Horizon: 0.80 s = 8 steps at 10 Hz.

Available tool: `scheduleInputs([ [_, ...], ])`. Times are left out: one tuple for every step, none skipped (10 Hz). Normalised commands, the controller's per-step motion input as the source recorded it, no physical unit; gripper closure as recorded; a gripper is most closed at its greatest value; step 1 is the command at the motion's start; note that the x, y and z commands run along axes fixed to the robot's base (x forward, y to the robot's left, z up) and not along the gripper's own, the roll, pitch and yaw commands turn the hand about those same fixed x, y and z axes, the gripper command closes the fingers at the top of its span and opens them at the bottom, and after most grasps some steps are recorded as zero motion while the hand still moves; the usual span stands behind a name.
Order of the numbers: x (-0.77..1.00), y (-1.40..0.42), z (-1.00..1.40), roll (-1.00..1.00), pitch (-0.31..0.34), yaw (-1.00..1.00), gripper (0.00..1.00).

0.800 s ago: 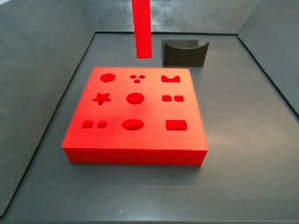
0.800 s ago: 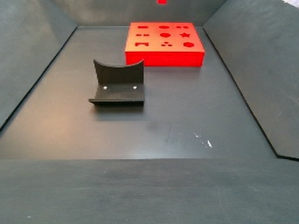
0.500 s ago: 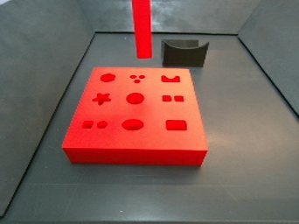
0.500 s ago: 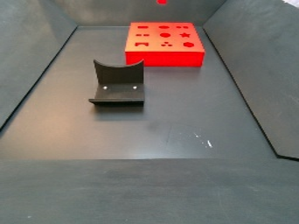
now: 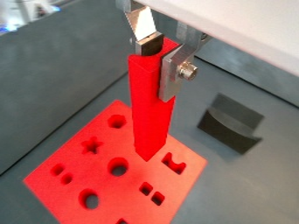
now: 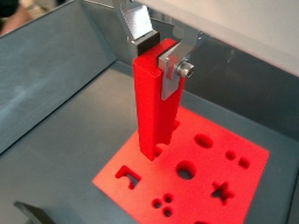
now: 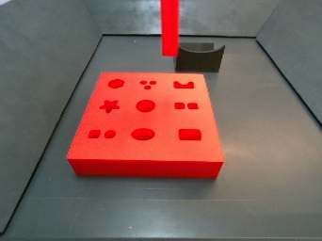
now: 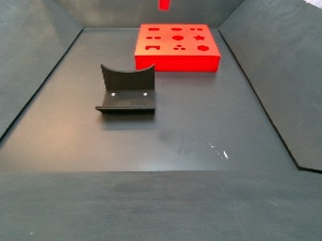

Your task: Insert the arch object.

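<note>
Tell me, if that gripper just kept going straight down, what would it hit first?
Probably the red board. The gripper holds a tall red bar pointing down, its tip hanging above the board near the arch-shaped hole; depth is hard to judge.

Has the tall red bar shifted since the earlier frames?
Yes. In a side view the red bar, held in the hand, moved right, toward the fixture.

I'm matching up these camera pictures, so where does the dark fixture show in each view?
Wrist view: the fixture stands on the floor beside the red board, past the claw, which grips the red bar over the board.
Wrist view: only a dark corner shows, cut off by the frame.
Side view: just behind the board's far edge.
Side view: mid-floor, nearer the camera than the board.
Shared landmark: the red board.
</note>
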Motion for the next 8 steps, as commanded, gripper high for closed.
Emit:
scheduleInputs([
  [0.53, 0.24, -0.39, 0.00, 0.000, -0.71, 1.00],
  [0.48, 0.20, -0.46, 0.00, 0.000, -0.74, 1.00],
  [0.46, 0.20, -0.49, 0.00, 0.000, -0.76, 1.00],
  [0.35, 0.24, -0.55, 0.00, 0.034, -0.75, 1.00],
  [0.23, 0.25, -0.52, 0.00, 0.101, -0.77, 1.00],
  [0.01, 0.24, -0.48, 0.00, 0.293, -0.77, 1.00],
  [0.00, 0.17, -0.31, -0.02, 0.403, -0.74, 1.00],
  [0.00, 0.14, -0.14, -0.01, 0.491, -0.60, 1.00],
])
